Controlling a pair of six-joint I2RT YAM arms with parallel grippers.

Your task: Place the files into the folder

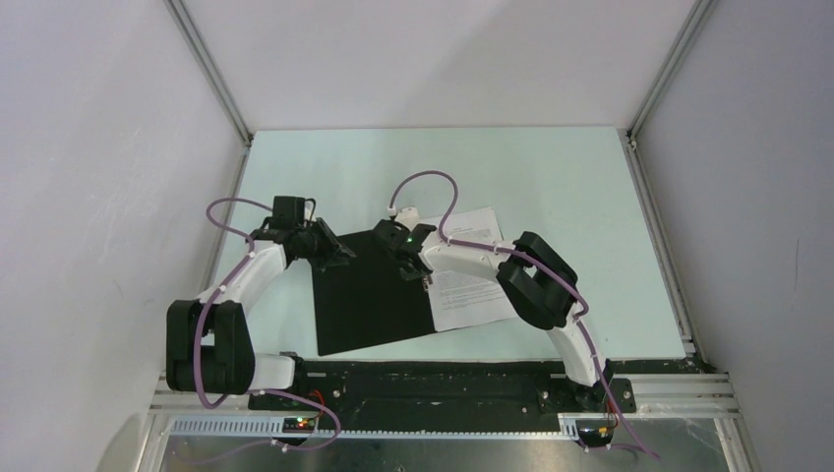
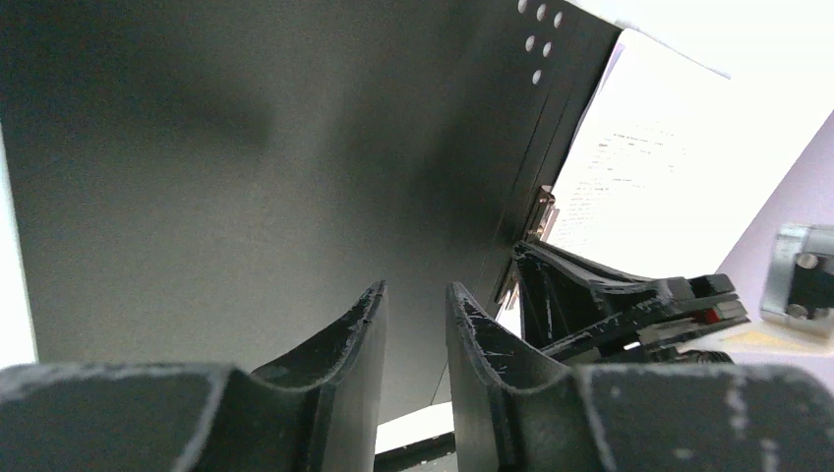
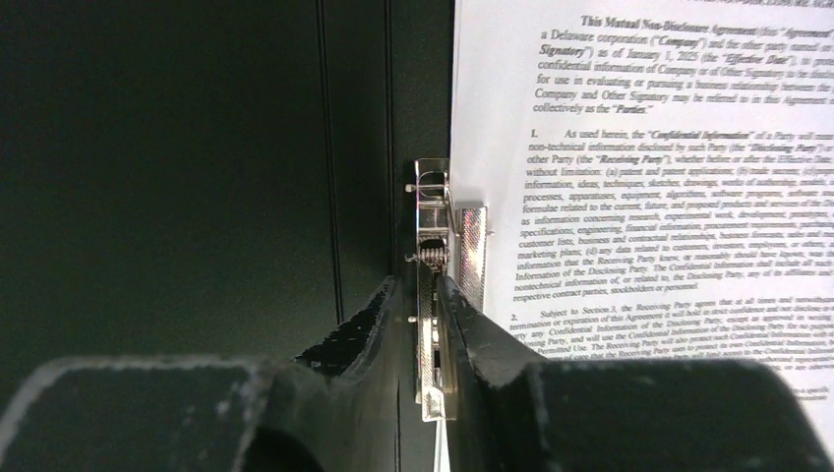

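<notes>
On a pale worktop [image 1: 551, 197], the left end effector [image 2: 415, 295] hovers over the upper-left corner of the open folder [image 1: 374, 295], its fingers set narrow with nothing visible between them. The folder lies flat, black inside up. At its spine the right end effector [image 3: 418, 287] is closing on the metal clip [image 3: 431, 211], whose plate overlaps the left edge of the printed files [image 1: 472, 295] lying just right of the spine.

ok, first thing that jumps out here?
The open black folder mid-table, with a printed sheet lying right of its spine. The right gripper is closing on the metal clip at the spine; the left gripper sits at the folder's far left corner.
</notes>
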